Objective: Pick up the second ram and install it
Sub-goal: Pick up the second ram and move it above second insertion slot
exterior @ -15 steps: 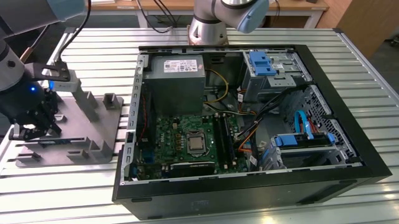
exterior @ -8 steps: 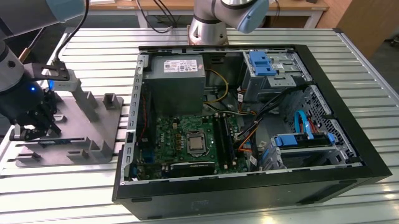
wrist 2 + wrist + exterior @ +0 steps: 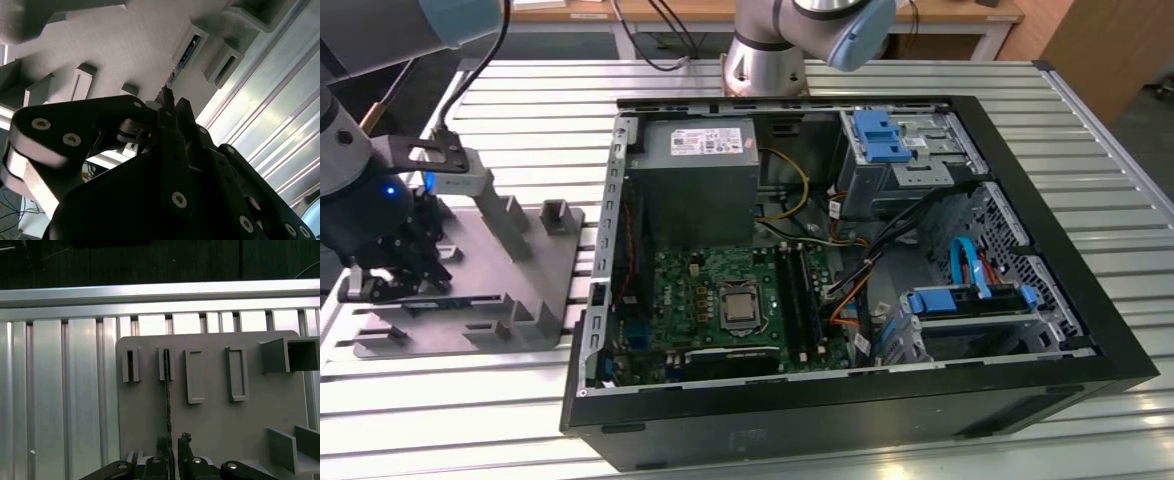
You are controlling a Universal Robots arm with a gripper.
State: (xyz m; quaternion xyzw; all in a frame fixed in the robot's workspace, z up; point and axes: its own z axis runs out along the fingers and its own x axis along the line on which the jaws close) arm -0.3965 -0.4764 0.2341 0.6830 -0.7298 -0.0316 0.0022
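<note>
Gripper (image 3: 173, 442), jaws narrowly parted and not yet clamped, straddles the near end of the ram (image 3: 167, 390), which stands on edge in the grey block (image 3: 215, 430), long axis running straight ahead.

You have a silver bench (image 3: 454, 420) ribbed in long bright stripes. At nine o'clock in the exterior view, the block (image 3: 520, 262) is matt grey, the pincer (image 3: 394, 285) black and the second ram (image 3: 167, 390) dark. The computer case (image 3: 854, 420) is black, its motherboard (image 3: 680, 290) green, its power supply (image 3: 700, 190) grey, and its brackets (image 3: 878, 135) at one o'clock bright blue.
</note>
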